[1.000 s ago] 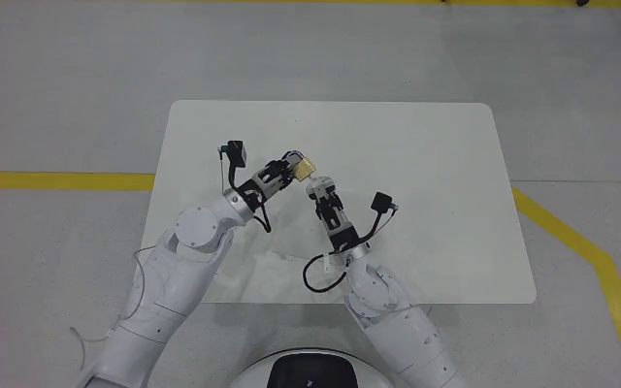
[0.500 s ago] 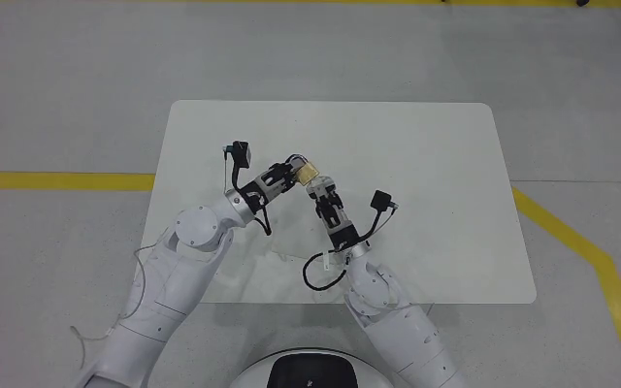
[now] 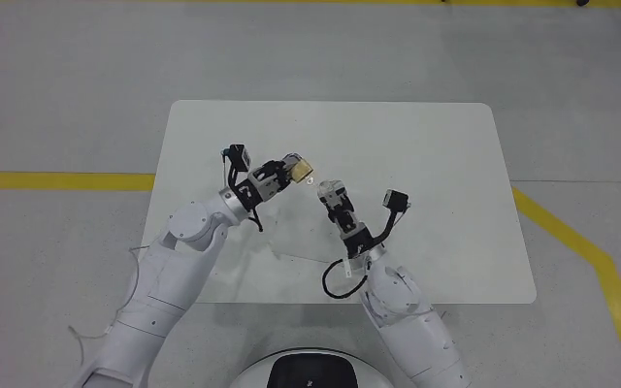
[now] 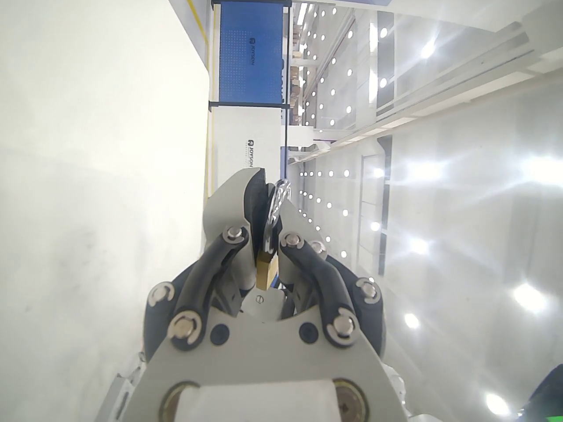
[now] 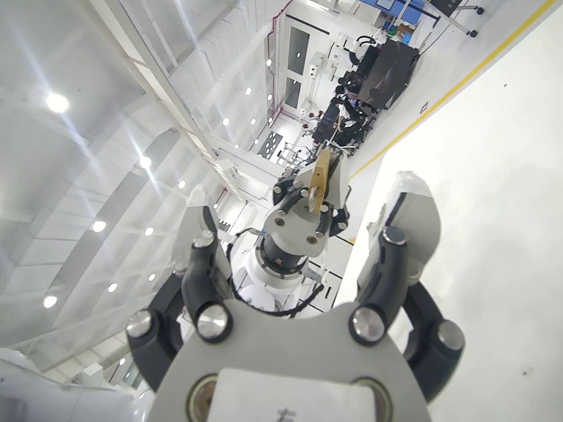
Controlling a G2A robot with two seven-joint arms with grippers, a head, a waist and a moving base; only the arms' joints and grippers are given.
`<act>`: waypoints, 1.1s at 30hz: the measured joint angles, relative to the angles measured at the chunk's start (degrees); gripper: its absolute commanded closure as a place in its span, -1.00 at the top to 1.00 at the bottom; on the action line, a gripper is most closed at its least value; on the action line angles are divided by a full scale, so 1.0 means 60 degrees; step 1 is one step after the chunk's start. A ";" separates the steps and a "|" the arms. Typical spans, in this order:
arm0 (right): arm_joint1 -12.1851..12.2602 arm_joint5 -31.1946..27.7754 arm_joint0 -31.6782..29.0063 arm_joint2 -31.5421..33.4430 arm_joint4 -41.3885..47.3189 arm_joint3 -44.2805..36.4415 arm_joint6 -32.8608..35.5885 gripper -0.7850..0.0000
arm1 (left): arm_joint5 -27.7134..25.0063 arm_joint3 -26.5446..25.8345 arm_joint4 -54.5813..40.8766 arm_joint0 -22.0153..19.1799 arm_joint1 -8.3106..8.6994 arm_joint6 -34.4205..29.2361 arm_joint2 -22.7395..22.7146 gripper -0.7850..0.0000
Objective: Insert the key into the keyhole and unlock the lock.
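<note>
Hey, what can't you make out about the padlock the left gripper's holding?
Keyhole of the small brass padlock: tiny in the top view, covered by the left gripper in its wrist view.
Key inserted or not: the silver bit by the lock, right wrist view, too small to identify.
Shackle open or shut: pinched between the fingers.

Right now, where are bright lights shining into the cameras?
Right wrist view: ceiling lamps flare into streaky stars behind the open right gripper. Left wrist view: they glare too, beside the left gripper holding the lock. Top view: even light, no glare.
</note>
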 measured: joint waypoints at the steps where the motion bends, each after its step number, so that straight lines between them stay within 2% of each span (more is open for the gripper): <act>1: 0.0027 -0.0208 -0.0066 0.0084 0.0098 -0.0074 0.0149 -1.00 | 0.0184 0.0068 -0.0155 -0.0054 -0.0006 -0.0105 0.0001 -1.00; 6: 0.0137 -0.1549 -0.0278 0.0350 0.0556 -0.0228 0.0851 -1.00 | 0.0791 0.0328 -0.0506 -0.0281 -0.0040 -0.0563 0.0129 -1.00; 11: 0.0151 -0.2238 -0.0140 0.0276 0.0359 0.0019 0.1063 -1.00 | 0.1040 0.0449 -0.0736 -0.0412 -0.0058 -0.0957 0.0199 -1.00; 18: 0.0056 -0.1616 0.0261 0.0114 -0.0255 0.0456 0.0447 -1.00 | 0.1433 0.0721 -0.1046 -0.0561 -0.0066 -0.1447 0.0226 -1.00; 33: -0.0061 -0.1293 0.0571 -0.0116 -0.1079 0.0851 -0.0394 -1.00 | 0.1575 0.0962 -0.1123 -0.0731 -0.0075 -0.1851 0.0321 -1.00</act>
